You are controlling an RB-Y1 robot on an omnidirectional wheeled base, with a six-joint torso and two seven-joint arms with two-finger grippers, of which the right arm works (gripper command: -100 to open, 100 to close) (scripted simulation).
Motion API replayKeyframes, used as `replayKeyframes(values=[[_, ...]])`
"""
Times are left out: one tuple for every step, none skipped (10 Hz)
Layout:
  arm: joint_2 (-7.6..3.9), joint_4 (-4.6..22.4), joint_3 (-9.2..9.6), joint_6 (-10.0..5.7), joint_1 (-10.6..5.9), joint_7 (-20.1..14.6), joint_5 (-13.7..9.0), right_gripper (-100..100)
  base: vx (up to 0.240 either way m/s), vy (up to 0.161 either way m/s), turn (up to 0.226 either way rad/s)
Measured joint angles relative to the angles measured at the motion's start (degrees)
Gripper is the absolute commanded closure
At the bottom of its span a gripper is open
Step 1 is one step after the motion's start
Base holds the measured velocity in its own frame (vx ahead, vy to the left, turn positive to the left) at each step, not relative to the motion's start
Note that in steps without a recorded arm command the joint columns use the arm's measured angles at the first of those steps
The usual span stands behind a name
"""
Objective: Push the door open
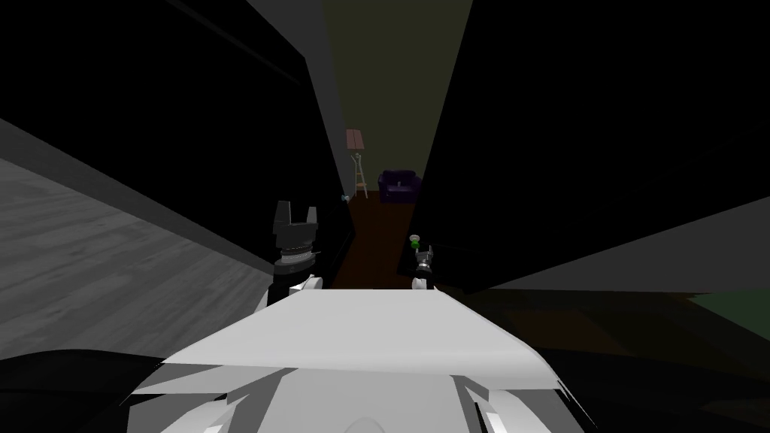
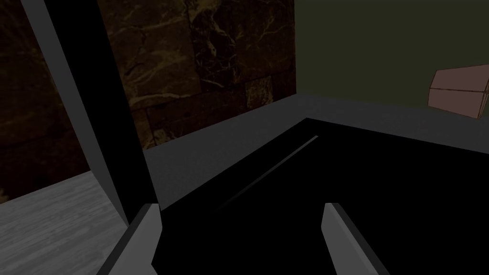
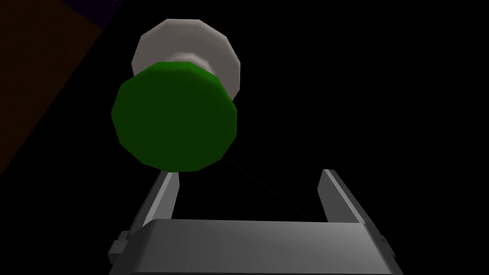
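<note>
Green knob [image 3: 174, 117] on the door [image 1: 526, 188] lies just ahead of my released right tool [image 3: 249, 174], towards one finger.

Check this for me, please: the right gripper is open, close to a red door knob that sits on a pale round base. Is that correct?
One detail is wrong: the knob is green, not red, as the right wrist view shows. The rest holds: the right gripper is open, close to the knob, which sits on a pale round base.
</note>
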Motion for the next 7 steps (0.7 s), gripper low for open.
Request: replayKeyframes(values=[[-0.03, -0.12, 0.21, 0.16, -0.04, -1.35, -0.88, -100, -0.036, -0.014, 0.012], [0.15, -0.38, 0.38, 0.12, 0.21, -2.34, -1.30, -100, -0.052, -0.006, 0.049], [0.25, -0.33, 0.56, 0.07, 0.11, -3.52, -2.16, -100, -0.049, -0.006, 0.030], [0.08, 0.84, 0.72, -0.37, -0.56, -4.88, -2.61, -100, -0.047, -0.014, 0.071], [0.28, 0.12, 0.92, -0.30, 0.00, -6.13, -3.45, -100, -0.032, -0.018, 0.028], [0.21, 1.67, 1.11, -0.87, -0.85, -7.46, -3.89, -100, -0.039, -0.010, 0.049], [0.30, 1.18, 1.31, -0.72, -0.60, -8.85, -4.71, -100, -0.063, -0.010, 0.046]])
